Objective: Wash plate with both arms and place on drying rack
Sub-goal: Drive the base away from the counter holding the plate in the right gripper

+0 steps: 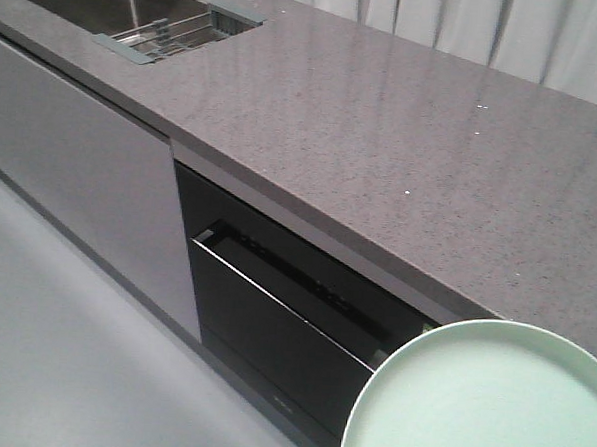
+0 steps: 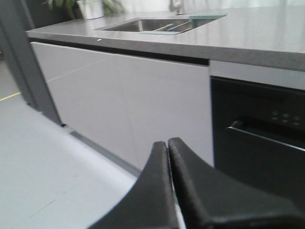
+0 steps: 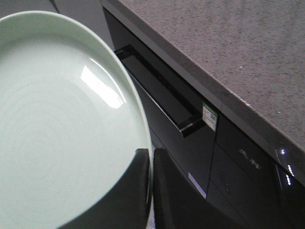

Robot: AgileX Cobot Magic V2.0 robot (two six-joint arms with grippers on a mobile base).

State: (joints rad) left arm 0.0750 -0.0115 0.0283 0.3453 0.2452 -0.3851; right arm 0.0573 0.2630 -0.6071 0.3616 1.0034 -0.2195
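Observation:
The pale mint-green plate (image 3: 62, 119) fills the left of the right wrist view, held in the air in front of the black appliance. My right gripper (image 3: 151, 151) is shut on the plate's rim, one finger over its face and one behind. The same plate (image 1: 489, 404) shows at the bottom right of the front view, below the counter edge. My left gripper (image 2: 167, 143) is shut with nothing between its fingers, low in front of the cabinets. The drying rack (image 1: 173, 34) of metal wires lies across the sink at the far left of the counter.
The grey speckled counter (image 1: 384, 118) runs across the scene with the steel sink (image 1: 100, 3) at its far left. Under it stand a pale cabinet door (image 1: 81, 162) and a black built-in appliance (image 1: 284, 313) with a bar handle. Pale curtains hang behind.

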